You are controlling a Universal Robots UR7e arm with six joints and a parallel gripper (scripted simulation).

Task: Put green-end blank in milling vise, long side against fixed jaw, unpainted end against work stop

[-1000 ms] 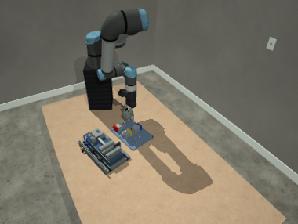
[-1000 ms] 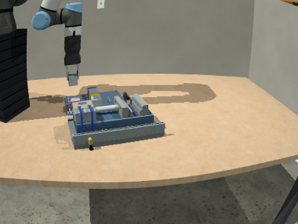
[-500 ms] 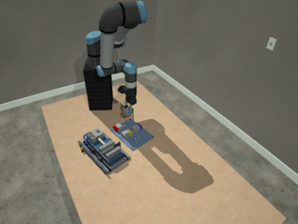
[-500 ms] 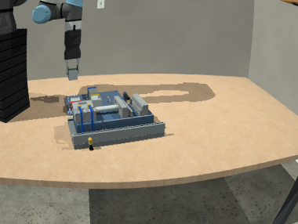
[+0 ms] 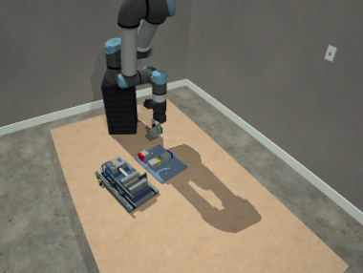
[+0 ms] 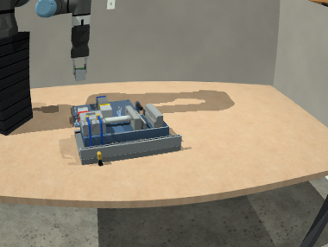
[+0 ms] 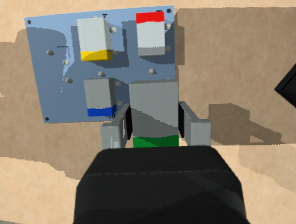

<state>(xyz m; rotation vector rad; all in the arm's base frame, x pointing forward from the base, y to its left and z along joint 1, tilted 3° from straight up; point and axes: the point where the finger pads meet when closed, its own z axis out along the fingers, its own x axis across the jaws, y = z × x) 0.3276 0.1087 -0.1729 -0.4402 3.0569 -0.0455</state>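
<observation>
While we look across the tan wooden table [image 6: 242, 142], the largest thing on it is the grey milling vise on its walled blue-grey base tray [image 6: 129, 148], which lies near the front edge with a small yellow knob at its front wall. Just behind it lies the flat light-blue plate with small studs [image 7: 55, 95], and on that plate we count three grey blanks: the grey block with a yellow end [image 7: 94, 39], the grey block with a red end [image 7: 150, 33] and the grey block with a blue end [image 7: 100, 97]. They lie apart from one another.

We find the grey rectangular blank with the green end [image 7: 153, 112] off the plate, lifted clear above the table and held by the arm. In the wrist view its long axis lies level and runs up the picture, with the green end nearest the gripper body and the bare grey end pointing to the top of the picture.

Its grey two-finger gripper [image 7: 154, 125] stands fairly wide, one finger on each long side of the blank, clamped on it.

We see the grey arm with light-blue joint caps [image 5: 128, 52] rise from a black ribbed pedestal [image 5: 120, 112], fold at the elbow and hang its wrist straight down beside the pedestal, above the table just behind the plate.
</observation>
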